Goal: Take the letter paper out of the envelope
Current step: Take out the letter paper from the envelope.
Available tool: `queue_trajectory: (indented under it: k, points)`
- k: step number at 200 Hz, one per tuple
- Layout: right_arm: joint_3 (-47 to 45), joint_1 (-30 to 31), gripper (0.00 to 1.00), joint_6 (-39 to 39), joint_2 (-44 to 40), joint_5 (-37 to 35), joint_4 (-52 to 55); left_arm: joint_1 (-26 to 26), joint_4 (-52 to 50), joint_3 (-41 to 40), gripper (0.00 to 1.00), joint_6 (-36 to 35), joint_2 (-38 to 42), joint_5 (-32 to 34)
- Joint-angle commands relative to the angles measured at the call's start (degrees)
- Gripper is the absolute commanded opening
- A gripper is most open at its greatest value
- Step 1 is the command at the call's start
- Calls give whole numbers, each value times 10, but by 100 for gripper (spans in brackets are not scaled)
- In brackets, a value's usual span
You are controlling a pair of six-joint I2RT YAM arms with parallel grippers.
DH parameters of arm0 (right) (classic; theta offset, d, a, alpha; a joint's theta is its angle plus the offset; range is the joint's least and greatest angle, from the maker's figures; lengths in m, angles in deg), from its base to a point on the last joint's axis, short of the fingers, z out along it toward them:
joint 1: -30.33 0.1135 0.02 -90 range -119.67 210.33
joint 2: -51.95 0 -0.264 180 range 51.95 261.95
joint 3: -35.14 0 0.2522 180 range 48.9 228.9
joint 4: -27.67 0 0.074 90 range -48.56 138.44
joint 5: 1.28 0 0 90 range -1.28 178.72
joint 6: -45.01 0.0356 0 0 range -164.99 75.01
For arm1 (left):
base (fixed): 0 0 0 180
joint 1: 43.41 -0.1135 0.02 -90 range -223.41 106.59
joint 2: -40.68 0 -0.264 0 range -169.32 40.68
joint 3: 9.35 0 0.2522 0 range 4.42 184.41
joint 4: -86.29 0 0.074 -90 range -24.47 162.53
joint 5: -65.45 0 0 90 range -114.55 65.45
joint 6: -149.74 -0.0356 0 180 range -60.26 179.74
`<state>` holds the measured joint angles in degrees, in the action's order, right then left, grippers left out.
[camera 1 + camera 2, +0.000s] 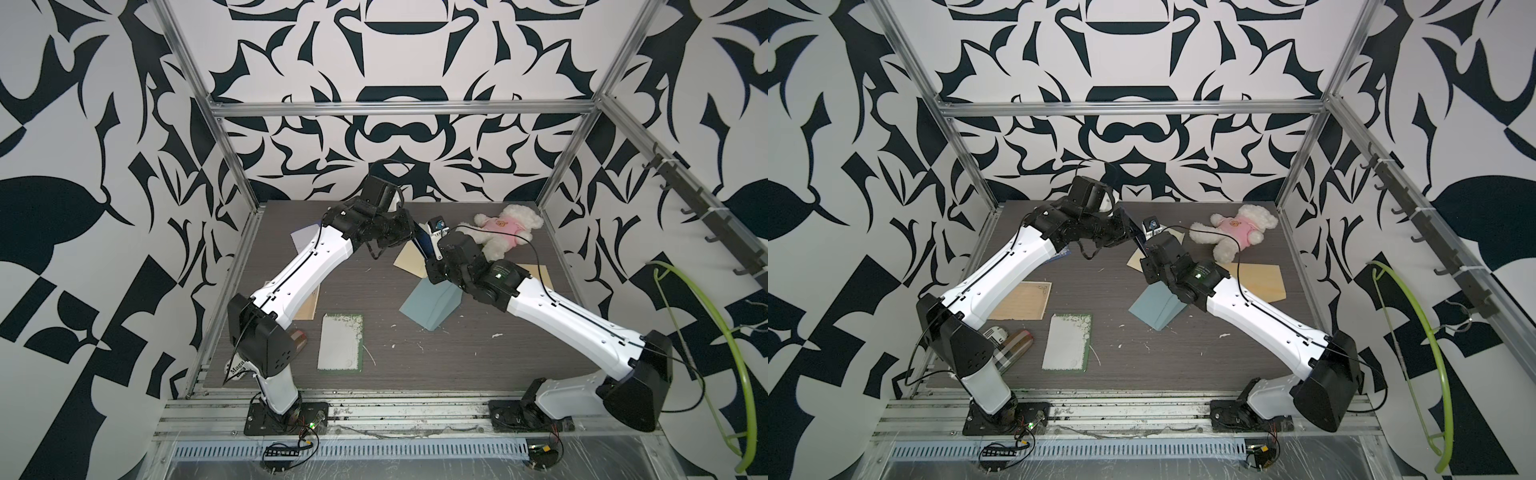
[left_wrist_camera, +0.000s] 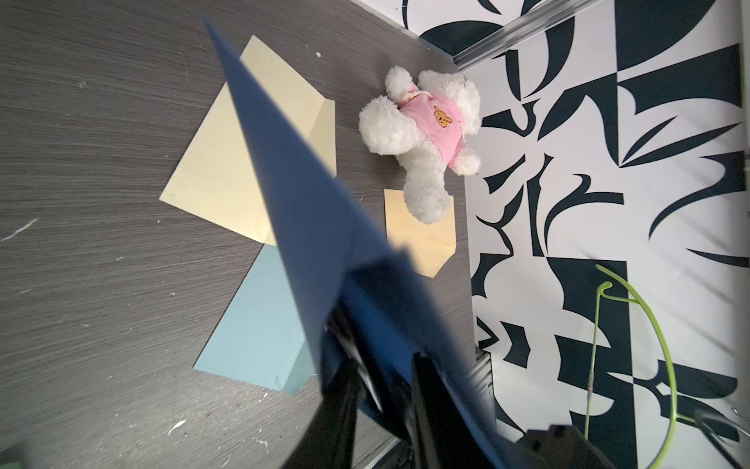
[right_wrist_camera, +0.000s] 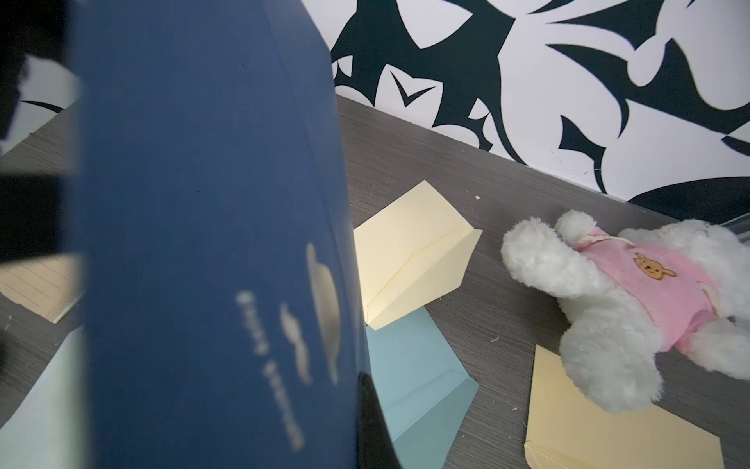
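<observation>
Over rear table [image 1: 415,340] | navy envelope [image 3: 203,203], print [image 3: 324,308] seen right-wrist only | right tool [image 3: 361,406] pinching it | left tool [image 2: 385,377] unclear

Table [image 1: 457,353]: grey wood.
Back: teddy bear [image 1: 505,230], yellow envelope [image 2: 243,162].
Middle: light blue envelope [image 1: 430,305].
Front: white card [image 1: 340,341].
Left side: lined paper [image 1: 1021,300].

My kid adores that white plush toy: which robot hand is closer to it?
Right. The right hand hangs just beside the white plush toy; the left hand, across the dark blue envelope between them, is farther away.
</observation>
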<state>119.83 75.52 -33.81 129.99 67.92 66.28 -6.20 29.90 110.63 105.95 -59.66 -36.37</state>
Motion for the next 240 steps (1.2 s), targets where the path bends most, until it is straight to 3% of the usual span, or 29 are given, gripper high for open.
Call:
queue_trajectory:
  k: [1,73,140,168,200,240]
  points:
    - [26,13,0,-14,-14,-45,-9,3,-62,28,29,-18,-17,32]
    - [47,77,0,-45,4,-143,-14,8,-128,67,29,-30,-35,86]
    - [54,119,0,-53,17,-169,-28,9,-130,68,28,-25,-36,106]
    - [54,124,0,-50,18,-171,-28,10,-123,61,21,-24,-30,114]
    - [53,125,0,-41,16,-173,-19,10,-103,46,0,-21,-16,117]
    - [45,120,0,-25,17,-151,-3,10,-82,41,0,-8,-3,97]
